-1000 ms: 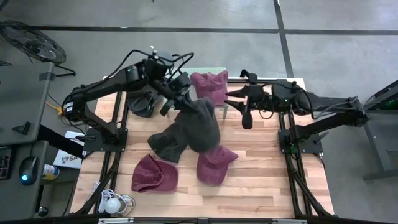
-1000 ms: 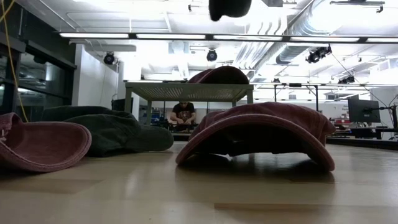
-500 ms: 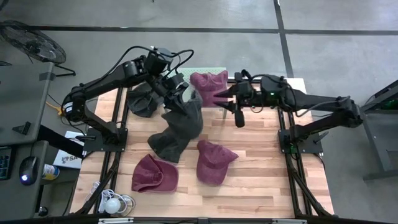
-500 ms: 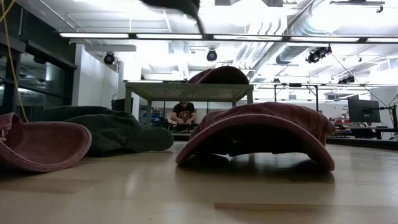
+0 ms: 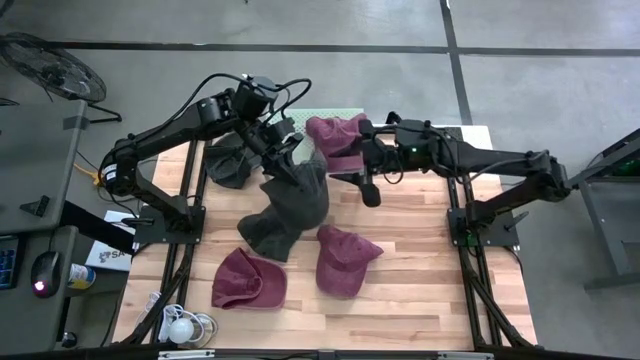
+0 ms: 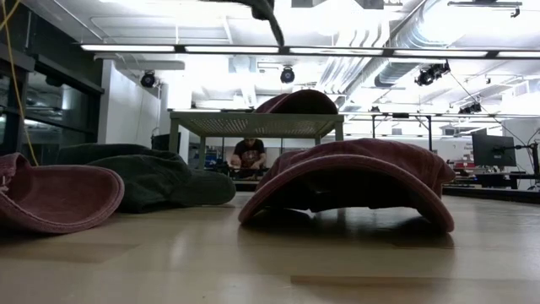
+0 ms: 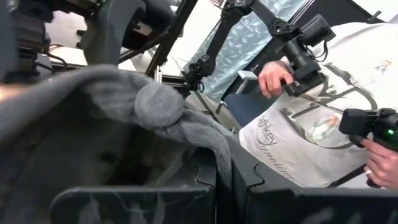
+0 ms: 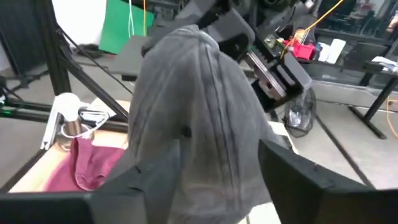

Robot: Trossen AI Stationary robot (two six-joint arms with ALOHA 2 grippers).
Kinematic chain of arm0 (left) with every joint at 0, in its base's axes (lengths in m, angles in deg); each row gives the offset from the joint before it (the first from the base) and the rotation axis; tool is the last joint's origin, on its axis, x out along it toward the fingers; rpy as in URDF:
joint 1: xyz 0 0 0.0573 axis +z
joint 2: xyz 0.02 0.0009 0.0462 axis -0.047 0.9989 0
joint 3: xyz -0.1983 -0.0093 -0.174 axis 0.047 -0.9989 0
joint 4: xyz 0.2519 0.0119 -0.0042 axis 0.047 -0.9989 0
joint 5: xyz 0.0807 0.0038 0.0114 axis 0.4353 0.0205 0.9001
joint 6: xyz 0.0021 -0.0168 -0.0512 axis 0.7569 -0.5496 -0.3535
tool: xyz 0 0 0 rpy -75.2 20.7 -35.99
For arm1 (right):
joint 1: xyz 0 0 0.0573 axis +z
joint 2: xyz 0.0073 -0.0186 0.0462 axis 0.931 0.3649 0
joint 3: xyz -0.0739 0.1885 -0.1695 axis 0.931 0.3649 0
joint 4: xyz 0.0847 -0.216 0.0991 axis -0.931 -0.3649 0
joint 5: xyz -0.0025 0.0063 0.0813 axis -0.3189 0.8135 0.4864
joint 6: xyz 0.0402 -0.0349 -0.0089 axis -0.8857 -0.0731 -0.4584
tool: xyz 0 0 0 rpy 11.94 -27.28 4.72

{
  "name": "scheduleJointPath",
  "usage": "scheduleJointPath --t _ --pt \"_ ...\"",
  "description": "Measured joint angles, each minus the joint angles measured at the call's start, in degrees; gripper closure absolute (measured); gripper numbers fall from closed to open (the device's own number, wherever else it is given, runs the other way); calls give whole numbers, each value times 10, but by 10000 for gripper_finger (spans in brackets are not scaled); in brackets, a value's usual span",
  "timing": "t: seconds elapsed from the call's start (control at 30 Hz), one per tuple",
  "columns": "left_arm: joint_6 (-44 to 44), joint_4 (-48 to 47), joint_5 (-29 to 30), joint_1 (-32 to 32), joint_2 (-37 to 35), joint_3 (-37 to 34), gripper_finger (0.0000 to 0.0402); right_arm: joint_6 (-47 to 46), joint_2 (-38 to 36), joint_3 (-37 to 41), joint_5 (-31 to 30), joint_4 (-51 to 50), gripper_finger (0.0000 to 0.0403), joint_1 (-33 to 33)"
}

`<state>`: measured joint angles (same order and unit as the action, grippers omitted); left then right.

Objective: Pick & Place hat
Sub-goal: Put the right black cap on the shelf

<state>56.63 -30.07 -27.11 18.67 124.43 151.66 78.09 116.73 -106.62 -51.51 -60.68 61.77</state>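
A grey hat point(image 5: 300, 190) hangs lifted over the table's middle, and my left gripper point(image 5: 285, 152) is shut on its upper end. In the right wrist view the hat point(image 8: 193, 112) fills the middle, hanging from the left gripper point(image 8: 261, 56). Its lowest part shows at the low view's top edge point(image 6: 253, 7), clear of the table. My right gripper point(image 5: 350, 178) is open at the hat's right side. Its fingers point(image 8: 137, 180) stand on either side of the hanging cloth; I cannot tell whether they touch it. My left gripper holds the grey hat by its upper edge point(image 8: 214, 43), coming from above and slanting down. The fingers are in plain view, with the hat's edge pinched between their tips. The hat hangs below the gripper, slack and lifted clear of the table.
Another dark grey hat point(image 5: 262, 232) lies on the table under the held one. Two maroon hats point(image 5: 248, 278) point(image 5: 345, 262) lie nearer. A third maroon hat point(image 5: 338, 138) sits on a raised mesh stand point(image 6: 253, 124) at the far edge, with a dark hat point(image 5: 230, 165) far left. A person point(image 7: 311, 124) stands beyond.
My left gripper has carried the hanging grey hat a little toward the table's far left, then held still. My right gripper has moved steadily toward the table's left, closing in on the hat until the cloth stands between its open fingers.
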Motion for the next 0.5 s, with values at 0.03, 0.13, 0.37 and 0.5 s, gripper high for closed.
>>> scheduleJointPath --t 0.03,0.13,0.37,0.5 --pt "0 -1 -3 0 0 0 401 6 2 0 0 0 178 0" --pt "0 -7 -2 0 0 0 401 24 13 0 -1 -2 162 2" --pt "0 -9 7 0 0 0 401 25 42 0 -12 2 159 14" --pt "0 -10 5 0 0 0 401 27 56 0 -18 12 159 15"
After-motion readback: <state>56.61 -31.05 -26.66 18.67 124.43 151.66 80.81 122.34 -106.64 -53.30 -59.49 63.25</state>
